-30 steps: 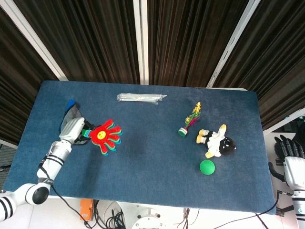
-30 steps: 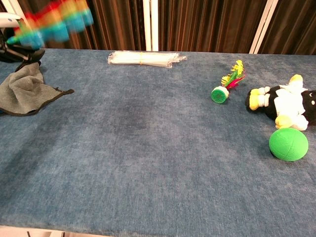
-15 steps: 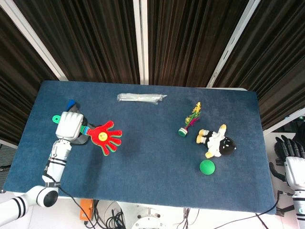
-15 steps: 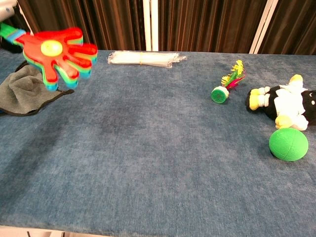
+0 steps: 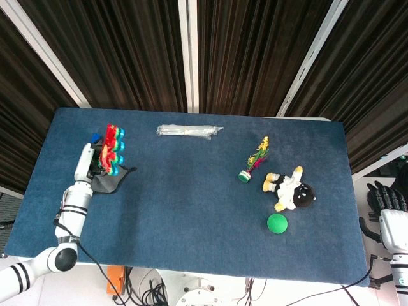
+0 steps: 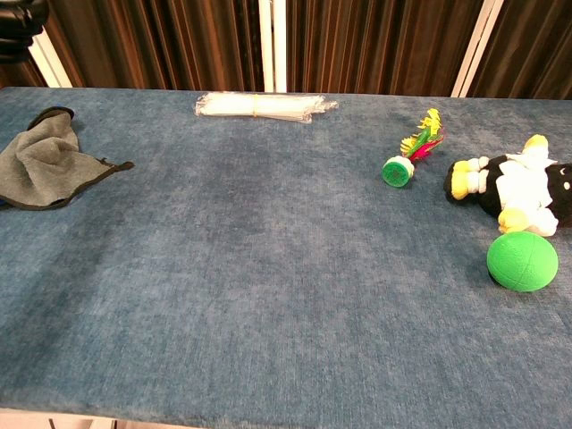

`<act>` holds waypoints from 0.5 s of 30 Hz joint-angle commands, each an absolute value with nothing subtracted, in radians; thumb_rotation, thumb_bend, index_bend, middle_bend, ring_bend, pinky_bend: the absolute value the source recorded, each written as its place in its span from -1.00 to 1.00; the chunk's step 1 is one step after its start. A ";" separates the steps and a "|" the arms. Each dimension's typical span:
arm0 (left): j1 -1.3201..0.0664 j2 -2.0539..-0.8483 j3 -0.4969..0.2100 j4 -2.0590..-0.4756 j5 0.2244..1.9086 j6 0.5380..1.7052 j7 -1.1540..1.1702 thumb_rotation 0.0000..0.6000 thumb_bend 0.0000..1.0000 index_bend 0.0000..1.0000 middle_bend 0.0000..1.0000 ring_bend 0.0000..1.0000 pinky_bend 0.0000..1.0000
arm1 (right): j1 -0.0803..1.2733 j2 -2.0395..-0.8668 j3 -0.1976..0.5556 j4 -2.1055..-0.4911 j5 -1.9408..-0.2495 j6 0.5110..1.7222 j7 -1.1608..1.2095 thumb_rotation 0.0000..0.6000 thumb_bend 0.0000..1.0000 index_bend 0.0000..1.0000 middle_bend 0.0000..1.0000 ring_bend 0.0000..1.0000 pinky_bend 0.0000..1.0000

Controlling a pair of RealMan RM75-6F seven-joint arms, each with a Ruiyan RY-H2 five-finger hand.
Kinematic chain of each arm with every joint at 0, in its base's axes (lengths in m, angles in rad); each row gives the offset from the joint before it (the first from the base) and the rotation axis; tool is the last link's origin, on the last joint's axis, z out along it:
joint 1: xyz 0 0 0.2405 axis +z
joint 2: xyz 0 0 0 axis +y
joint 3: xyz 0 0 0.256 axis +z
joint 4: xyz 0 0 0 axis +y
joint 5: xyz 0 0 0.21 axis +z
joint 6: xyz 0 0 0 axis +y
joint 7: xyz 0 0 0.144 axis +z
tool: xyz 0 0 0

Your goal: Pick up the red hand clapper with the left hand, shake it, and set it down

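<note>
My left hand is raised above the table's left end and grips the handle of the red hand clapper. The clapper stands tilted up, so the head view shows it edge-on, with its red, yellow, green and blue layers stacked. The chest view does not show the clapper; only a dark part of the left hand reaches into its top left corner. My right hand hangs off the table's right edge, fingers apart, holding nothing.
A grey cloth lies under the left hand. A clear plastic packet lies at the back middle. A feathered shuttlecock, a black-and-white plush toy and a green ball sit at the right.
The clapper has swung from lying flat and pointing right to standing on edge above the cloth. It has left the chest view. The right hand has not moved.
</note>
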State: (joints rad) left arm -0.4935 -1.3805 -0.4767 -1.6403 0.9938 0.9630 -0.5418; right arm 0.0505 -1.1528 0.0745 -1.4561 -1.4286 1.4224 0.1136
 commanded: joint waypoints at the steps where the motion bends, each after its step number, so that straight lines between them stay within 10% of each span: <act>1: -0.461 -1.307 -0.544 -1.686 0.972 0.826 -0.708 1.00 0.63 1.00 1.00 1.00 1.00 | 0.052 -1.155 0.074 -1.456 -1.429 1.421 0.112 1.00 -0.37 -1.00 -1.00 -1.00 -1.00; 15: -0.592 -1.401 -0.218 -1.313 1.695 1.054 -0.144 1.00 0.63 1.00 1.00 1.00 1.00 | 0.053 -1.151 0.074 -1.459 -1.426 1.418 0.107 1.00 -0.37 -1.00 -1.00 -1.00 -1.00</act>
